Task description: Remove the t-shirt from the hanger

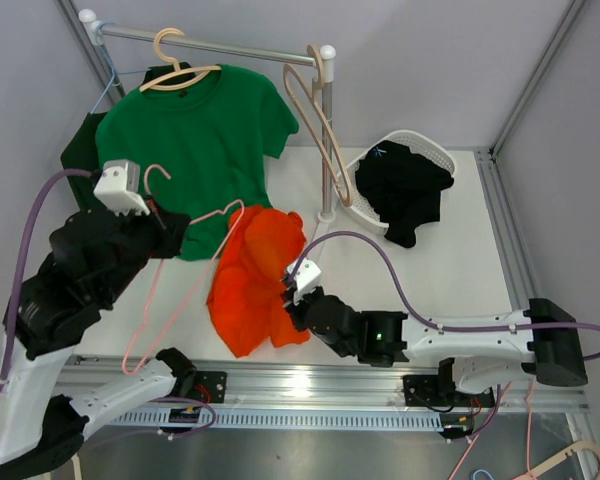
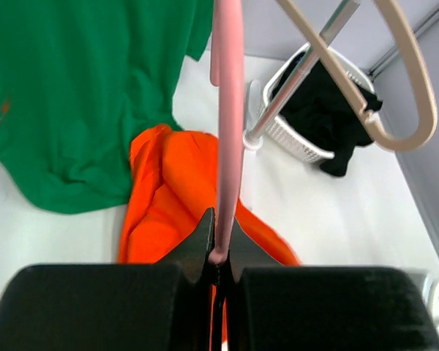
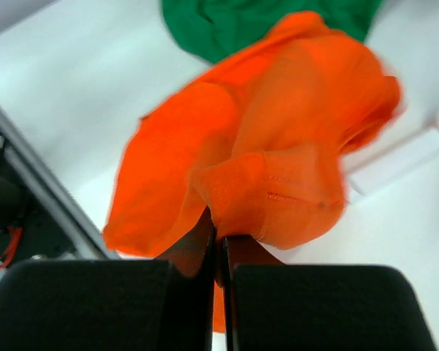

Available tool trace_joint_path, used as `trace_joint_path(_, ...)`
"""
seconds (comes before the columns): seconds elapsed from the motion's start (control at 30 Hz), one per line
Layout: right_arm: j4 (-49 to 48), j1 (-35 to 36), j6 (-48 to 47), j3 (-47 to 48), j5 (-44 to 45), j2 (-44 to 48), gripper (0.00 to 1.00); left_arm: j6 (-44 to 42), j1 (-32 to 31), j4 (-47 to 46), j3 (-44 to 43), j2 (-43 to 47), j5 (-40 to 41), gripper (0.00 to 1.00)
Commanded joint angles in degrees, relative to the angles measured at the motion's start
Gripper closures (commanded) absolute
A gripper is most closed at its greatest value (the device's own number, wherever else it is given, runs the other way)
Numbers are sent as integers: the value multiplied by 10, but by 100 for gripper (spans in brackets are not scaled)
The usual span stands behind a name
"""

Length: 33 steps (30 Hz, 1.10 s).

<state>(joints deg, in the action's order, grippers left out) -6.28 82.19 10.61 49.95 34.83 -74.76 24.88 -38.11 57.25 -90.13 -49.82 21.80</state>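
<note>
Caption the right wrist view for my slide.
Right fingers pinch a fold of the orange t-shirt, green t-shirt beyond.

R gripper pinches a fold of orange t-shirt, jaws seemingly closed, green cloth behind.

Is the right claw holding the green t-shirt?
No, the right claw is shut on a fold of the orange t-shirt; the green t-shirt lies beyond it.

In the top view, the crumpled orange t-shirt lies lower centre on the white table. The thin pink wire hanger is left of it, the hanging green t-shirt is above, and the white plastic basket holding black cloth is upper right.
</note>
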Motion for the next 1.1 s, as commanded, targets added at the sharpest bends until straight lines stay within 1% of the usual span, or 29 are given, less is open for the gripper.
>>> trace_joint_path(0.0,59,0,48,18,106,44,100,-34,-4,44,21,28,-6,99)
trace_joint_path(0.03,102,0,67,18,120,72,100,-40,-4,30,33,48,9,99)
trace_joint_path(0.07,124,-1,77,20,138,88,100,-44,-4,23,39,56,15,99)
trace_joint_path(0.1,150,-1,87,28,173,106,100,-48,-3,16,37,59,18,99)
trace_joint_path(0.13,195,-1,103,32,187,146,100,-51,-1,17,30,54,21,99)
trace_joint_path(0.23,260,3,134,45,232,224,100,-61,8,22,-7,27,19,99)
trace_joint_path(0.27,268,9,135,48,245,282,100,-62,12,19,-14,8,15,99)
trace_joint_path(0.33,261,29,115,49,286,335,100,-72,40,-1,-32,-11,-12,99)
trace_joint_path(0.37,249,34,73,50,297,371,100,-74,53,-9,-38,-29,-53,99)
trace_joint_path(0.4,221,37,44,51,312,380,100,-73,68,-28,-44,-39,-80,99)
trace_joint_path(0.43,204,35,-15,59,344,386,100,-73,93,-37,-53,-60,-123,99)
trace_joint_path(0.47,183,33,-56,68,356,385,100,-73,98,-43,-60,-60,-129,99)
trace_joint_path(0.5,157,22,-97,79,360,379,100,-75,100,-57,-65,-81,-129,99)
trace_joint_path(0.53,92,12,-144,104,361,372,100,-76,102,-64,-86,-92,-129,99)
trace_joint_path(0.57,59,-1,-228,118,331,364,100,-77,102,-68,-94,-105,-130,99)
trace_joint_path(0.6,-1,-31,-265,137,305,344,100,-79,102,-74,-104,-129,-134,99)
trace_joint_path(0.63,-25,-49,-320,178,257,313,100,-80,102,-76,-136,-142,-135,99)
trace_joint_path(0.67,-41,-67,-321,203,231,313,100,-80,102,-76,-150,-157,-135,99)
trace_joint_path(0.7,-50,-85,-359,231,206,274,100,-84,102,-77,-173,-170,-130,99)
trace_joint_path(0.73,-64,-121,-374,256,179,255,100,-85,103,-79,-184,-196,-126,99)
trace_joint_path(0.77,-72,-139,-386,300,156,235,100,-85,104,-79,-204,-208,-121,99)
trace_joint_path(0.8,-86,-155,-405,321,120,199,100,-88,108,-81,-226,-231,-119,99)
trace_joint_path(0.83,-94,-188,-411,340,98,182,100,-90,109,-80,-235,-243,-120,99)
trace_joint_path(0.87,-100,-207,-414,358,79,166,100,-90,112,-79,-261,-252,-121,99)
trace_joint_path(0.93,-105,-248,-404,414,18,120,100,-93,120,-88,-273,-273,-127,99)
trace_joint_path(0.97,-96,-296,-395,439,-2,101,100,-95,123,-95,-286,-279,-133,99)
trace_joint_path(1.0,-71,-321,-381,493,-19,82,100,-98,127,-98,-290,-284,-137,99)
trace_joint_path(1.03,-63,-346,-351,516,-62,47,100,-99,133,-100,-295,-289,-145,99)
trace_joint_path(1.07,-60,-393,-338,535,-85,33,100,-101,137,-101,-307,-301,-148,99)
